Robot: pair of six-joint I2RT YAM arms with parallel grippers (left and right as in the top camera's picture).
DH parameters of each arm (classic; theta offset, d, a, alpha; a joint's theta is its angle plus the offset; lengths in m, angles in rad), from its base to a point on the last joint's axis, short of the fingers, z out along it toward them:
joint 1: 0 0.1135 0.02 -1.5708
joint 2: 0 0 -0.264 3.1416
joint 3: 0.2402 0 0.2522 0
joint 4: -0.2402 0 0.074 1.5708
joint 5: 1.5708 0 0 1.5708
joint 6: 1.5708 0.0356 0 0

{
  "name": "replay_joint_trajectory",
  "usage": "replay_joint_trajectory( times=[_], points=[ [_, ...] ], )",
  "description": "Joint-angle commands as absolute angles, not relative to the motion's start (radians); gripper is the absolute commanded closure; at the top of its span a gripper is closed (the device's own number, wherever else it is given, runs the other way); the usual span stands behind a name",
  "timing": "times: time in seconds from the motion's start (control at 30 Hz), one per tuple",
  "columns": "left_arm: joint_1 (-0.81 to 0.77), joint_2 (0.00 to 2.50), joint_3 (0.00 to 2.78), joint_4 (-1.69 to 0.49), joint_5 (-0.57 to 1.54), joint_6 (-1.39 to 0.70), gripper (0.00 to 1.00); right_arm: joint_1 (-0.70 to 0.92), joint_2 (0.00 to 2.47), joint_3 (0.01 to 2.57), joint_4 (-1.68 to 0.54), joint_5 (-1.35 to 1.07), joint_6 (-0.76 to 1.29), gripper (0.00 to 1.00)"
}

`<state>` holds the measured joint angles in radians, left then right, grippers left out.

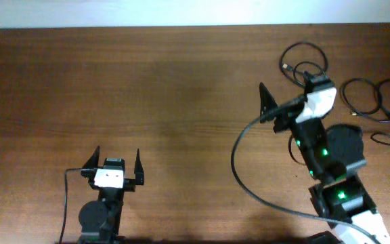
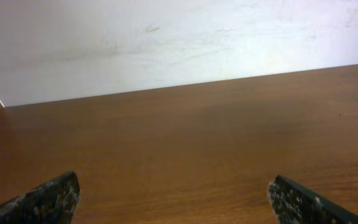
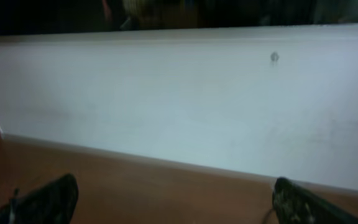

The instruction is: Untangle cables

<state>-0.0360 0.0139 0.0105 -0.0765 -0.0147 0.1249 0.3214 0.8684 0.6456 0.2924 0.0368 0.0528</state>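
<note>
Brown wood-grain tabletop (image 1: 181,88) fills the overhead view, bounded along its far edge by a white wall (image 1: 181,12). The cables (image 1: 305,57) lie at the far right of the tabletop. One thin black cord is coiled in loose loops just beyond the right hand (image 1: 284,85), with a small metal-tipped plug showing at its left side. A second coil (image 1: 378,98) lies to the right of that arm, apart from the first, and a further bit of cord runs off the right edge below it. The right hand has its fingers spread wide and holds nothing; from overhead its far finger appears to overlap the near loop, though whether they touch cannot be told. A thicker black arm wire (image 1: 239,152) curves away from this arm over the wood. The left hand (image 1: 117,152) sits near the front edge at the left, well apart from the cables, fingers wide apart and empty. Its wrist camera shows both fingertips (image 2: 48,199) over bare wood, facing the wall.
</note>
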Motion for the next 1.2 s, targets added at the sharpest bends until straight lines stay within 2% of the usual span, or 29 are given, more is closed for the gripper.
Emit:
replay_joint_trajectory(
  times=[0.0,0.23,0.43,0.73,1.1,1.17],
  points=[
    [-0.03,0.005,0.009,-0.084,-0.022,0.141,0.01,0.319,0.774,0.492,0.465,0.039,0.064,0.01],
    [-0.03,0.005,0.009,-0.084,-0.022,0.141,0.01,0.319,0.625,0.199,0.848,0.046,0.059,0.01],
    [-0.03,0.005,0.009,-0.084,-0.022,0.141,0.01,0.32,0.508,0.004,0.991,0.066,0.059,0.01],
    [-0.03,0.005,0.009,-0.084,-0.022,0.141,0.01,0.32,0.308,0.006,0.719,0.065,0.06,0.01],
    [-0.03,0.005,0.009,-0.084,-0.022,0.141,0.01,0.319,0.006,0.006,0.153,0.067,0.059,0.01],
    [-0.03,0.005,0.009,-0.084,-0.022,0.141,0.01,0.319,0.003,0.006,0.117,0.069,0.06,0.01]
  ],
)
